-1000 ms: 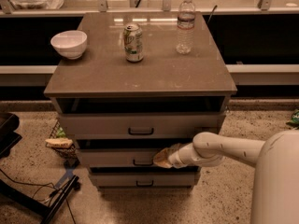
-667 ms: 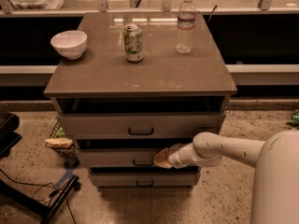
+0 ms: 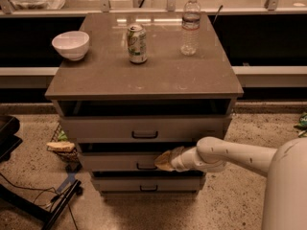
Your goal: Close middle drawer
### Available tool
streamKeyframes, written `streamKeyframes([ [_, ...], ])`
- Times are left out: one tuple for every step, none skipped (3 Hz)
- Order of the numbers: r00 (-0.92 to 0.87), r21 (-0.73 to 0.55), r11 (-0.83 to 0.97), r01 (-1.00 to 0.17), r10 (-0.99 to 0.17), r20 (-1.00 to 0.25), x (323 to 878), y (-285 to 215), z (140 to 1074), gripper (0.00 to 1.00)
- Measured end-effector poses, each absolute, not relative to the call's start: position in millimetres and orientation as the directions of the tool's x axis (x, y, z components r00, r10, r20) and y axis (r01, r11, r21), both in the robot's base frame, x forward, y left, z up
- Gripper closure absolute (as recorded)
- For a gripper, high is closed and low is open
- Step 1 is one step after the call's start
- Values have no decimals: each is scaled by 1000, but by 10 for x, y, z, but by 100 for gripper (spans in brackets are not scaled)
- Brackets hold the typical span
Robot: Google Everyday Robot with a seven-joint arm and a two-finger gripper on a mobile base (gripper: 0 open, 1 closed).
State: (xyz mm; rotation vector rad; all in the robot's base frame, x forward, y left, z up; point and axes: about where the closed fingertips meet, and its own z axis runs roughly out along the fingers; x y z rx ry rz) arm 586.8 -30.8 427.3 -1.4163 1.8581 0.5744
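Note:
The cabinet has three grey-beige drawers. The middle drawer (image 3: 115,161) is the second one, with a small dark pull (image 3: 146,166) at its centre; it stands slightly out, with a dark gap above its front. The top drawer (image 3: 96,128) is shut. My gripper (image 3: 164,161) reaches in from the right on a white arm and rests against the middle drawer's front, just right of the pull.
On the cabinet top (image 3: 158,80) stand a white bowl (image 3: 70,44), a soda can (image 3: 137,43) and a water bottle (image 3: 191,25). The lowest drawer (image 3: 120,185) is near the floor. A basket (image 3: 62,147) and black stand legs (image 3: 43,205) lie at the left.

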Motion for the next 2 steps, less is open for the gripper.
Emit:
streamKeyframes([
  [-128,-88,301,-950,-629,-767,5962,-302,4295,100],
  [-128,-88,301,-950,-629,-767,5916,-308,4295,100],
])
